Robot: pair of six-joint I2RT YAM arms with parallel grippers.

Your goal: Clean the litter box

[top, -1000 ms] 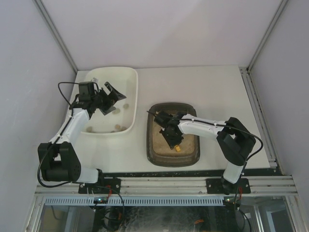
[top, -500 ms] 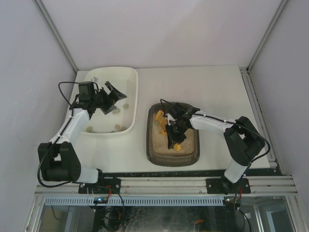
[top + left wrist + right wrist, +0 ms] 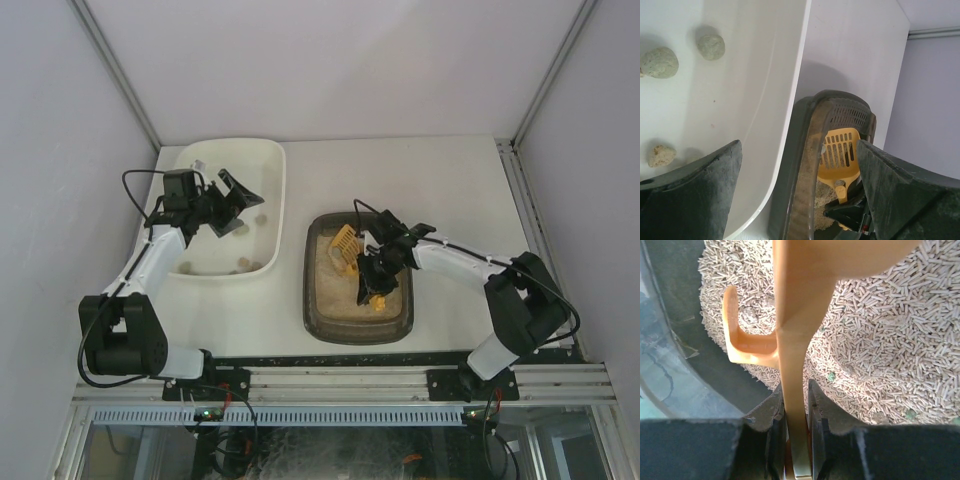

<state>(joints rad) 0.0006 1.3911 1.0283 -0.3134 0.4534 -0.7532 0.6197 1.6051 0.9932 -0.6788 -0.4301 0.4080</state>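
The litter box (image 3: 356, 336) is sitting on the counter (image 3: 450, 180) near its middle, slightly toward 6 o'clock, with its long sides running from 12 to 6. The right gripper (image 3: 372, 276) is reaching into it and pinching the handle of a yellow scoop (image 3: 346, 243). In the right wrist view the two fingers are pressing against either side of the flat handle, and a small hook is sticking out from the handle to the left. The scoop's slotted head is lying toward the box's 11 o'clock corner, and the handle is running back toward 5 o'clock. Beige pellet litter (image 3: 880, 365) is spreading under the scoop, covering the floor of the box.

At about 10 o'clock from the litter box, just beside it, a white tub (image 3: 272, 190) is standing on the counter. The left gripper (image 3: 232, 200) is hovering over the tub with its fingers spread wide, holding nothing. A few grey-beige lumps (image 3: 659, 62) are lying apart from one another on the tub floor.
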